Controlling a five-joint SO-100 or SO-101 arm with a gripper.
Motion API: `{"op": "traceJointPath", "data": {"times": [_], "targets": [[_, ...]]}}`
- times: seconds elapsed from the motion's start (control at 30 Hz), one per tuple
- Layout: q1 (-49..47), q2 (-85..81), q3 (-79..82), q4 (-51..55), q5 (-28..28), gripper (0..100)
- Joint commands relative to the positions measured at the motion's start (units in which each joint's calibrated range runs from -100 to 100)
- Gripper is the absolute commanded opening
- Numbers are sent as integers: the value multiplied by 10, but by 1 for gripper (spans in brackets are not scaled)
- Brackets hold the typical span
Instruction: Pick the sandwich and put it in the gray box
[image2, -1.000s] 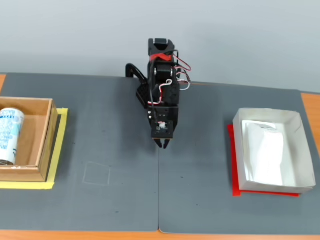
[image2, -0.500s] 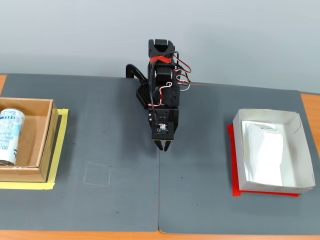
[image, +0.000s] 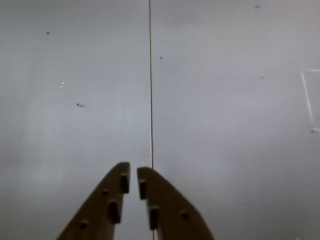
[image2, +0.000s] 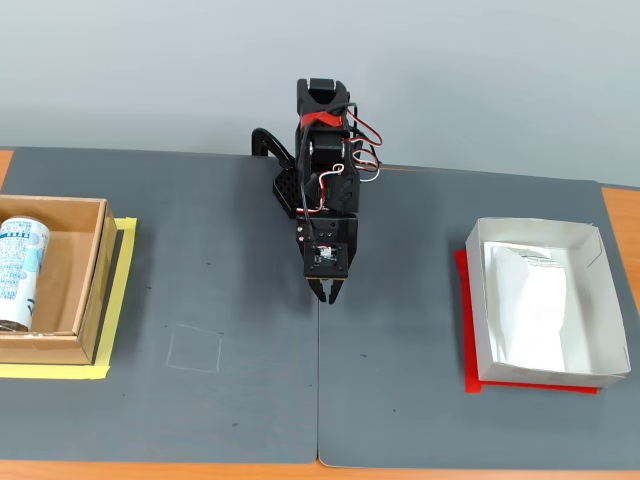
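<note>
Sandwich (image2: 527, 305) is already lying in the gray box (image2: 590, 300), well off to the right of the gripper (image2: 329, 296) in the fixed view, long axis pointing front-to-back. Gripper's basically closed, holding nothing, over bare mat (image2: 200, 240).

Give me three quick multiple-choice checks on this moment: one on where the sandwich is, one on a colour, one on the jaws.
1. Where does the sandwich lie?
A. In the gray box
B. In the brown box
C. On the bare mat

2. What colour is the sheet under the gray box?
A. Yellow
B. Red
C. Blue

3. How do the jaws stand?
A. Shut on the sandwich
B. Wide open
C. Nearly shut, holding nothing

Key: 1 A, the white pack lies inside the low walls in the fixed view. 2 B, red shows along the box's left and front edges. 3 C, the wrist view shows the gripper with a narrow gap over bare mat.
</note>
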Motion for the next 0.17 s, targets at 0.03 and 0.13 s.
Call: {"op": "traceJointPath", "data": {"times": [0.03,0.13], "targets": [[6,-3,3,-8,2,2],[6,-3,3,-8,2,2]]}}
